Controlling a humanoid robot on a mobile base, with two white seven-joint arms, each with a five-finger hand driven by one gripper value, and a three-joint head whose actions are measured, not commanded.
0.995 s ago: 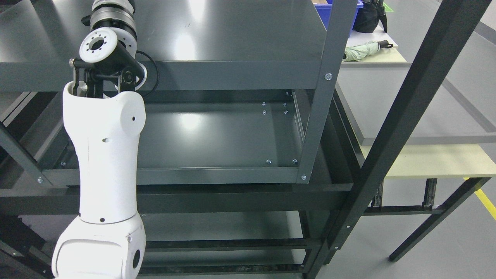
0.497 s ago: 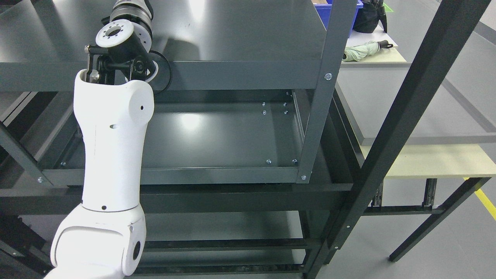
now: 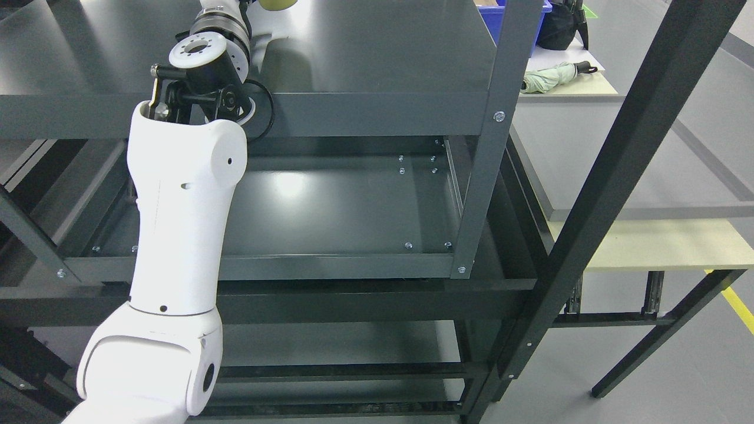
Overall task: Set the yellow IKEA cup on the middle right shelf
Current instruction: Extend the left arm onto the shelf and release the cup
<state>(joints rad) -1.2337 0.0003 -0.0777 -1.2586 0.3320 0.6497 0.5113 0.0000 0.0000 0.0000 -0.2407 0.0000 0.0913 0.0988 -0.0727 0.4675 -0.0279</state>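
Honestly, I cannot tell whether my left robot hand grips the cup (image 3: 278,3), mostly cropped; it could clip the shelf (image 3: 377,112).

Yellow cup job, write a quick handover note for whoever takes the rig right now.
Left arm reaches up over the upper shelf; its robot hand is cut off by the top edge, so its grip cannot be judged.
Right arm: not in view.
Yellow cup: only a sliver shows at the top edge, above the upper shelf, near the wrist.
Shelf below: nothing on it.
Done: cannot confirm a grasp.
Left: bring the cup down and set it on the upper shelf.
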